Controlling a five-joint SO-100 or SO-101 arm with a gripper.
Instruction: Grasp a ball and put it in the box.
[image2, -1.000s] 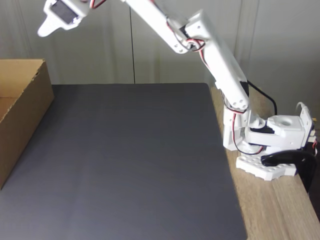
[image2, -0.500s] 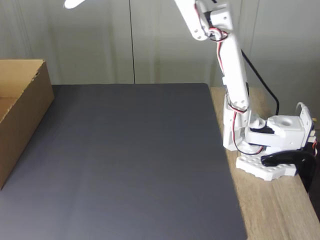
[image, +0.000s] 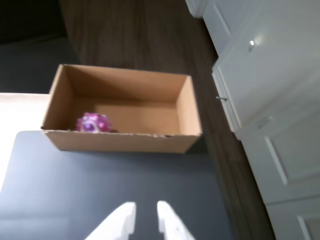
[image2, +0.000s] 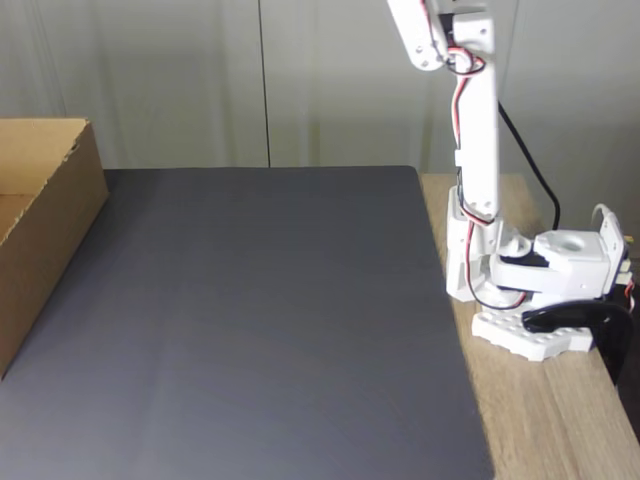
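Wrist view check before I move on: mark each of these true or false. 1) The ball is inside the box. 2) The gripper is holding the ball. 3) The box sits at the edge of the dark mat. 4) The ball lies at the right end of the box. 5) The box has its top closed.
1) True. The ball lies on the floor of the box.
2) False. The gripper is empty, its fingertips slightly apart, hovering over the dark mat well short of the box.
3) True. The box's near wall rests along the mat's far edge.
4) False. It lies near the left end in the wrist view.
5) False. The top is open, with the interior showing.
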